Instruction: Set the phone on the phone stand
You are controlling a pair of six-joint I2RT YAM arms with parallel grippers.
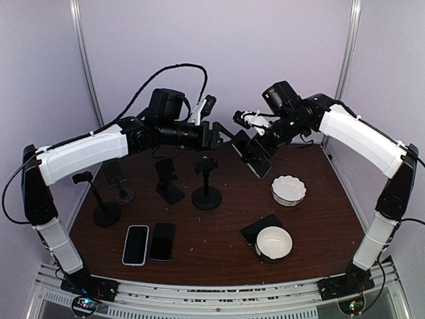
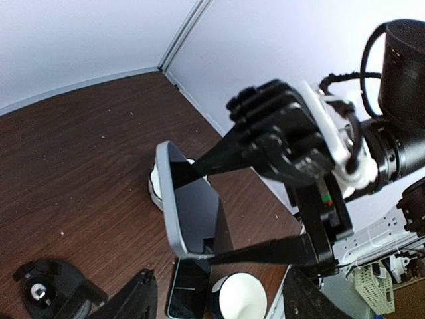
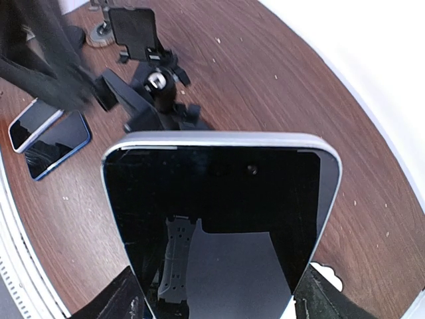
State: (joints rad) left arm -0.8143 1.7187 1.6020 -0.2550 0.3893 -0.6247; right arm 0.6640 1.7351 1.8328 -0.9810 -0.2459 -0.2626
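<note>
A: "While the phone (image 1: 261,166) was airborne, what was the left gripper (image 1: 218,135) doing?"
B: "Fingers apart, empty, hovering just above the phone stand (image 1: 207,197)."
A: "Phone location?"
B: "Up and right of that stand, clamped across its edges by the right gripper (image 1: 251,149)."
A: "Step?"
B: "Carrying, I judged. Next called for handing it over to the left gripper, then letting go."

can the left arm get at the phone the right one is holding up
Probably yes: the phone hangs in the air in the right gripper, and the left gripper is close beside it, jaws apart, with nothing between them.
</note>
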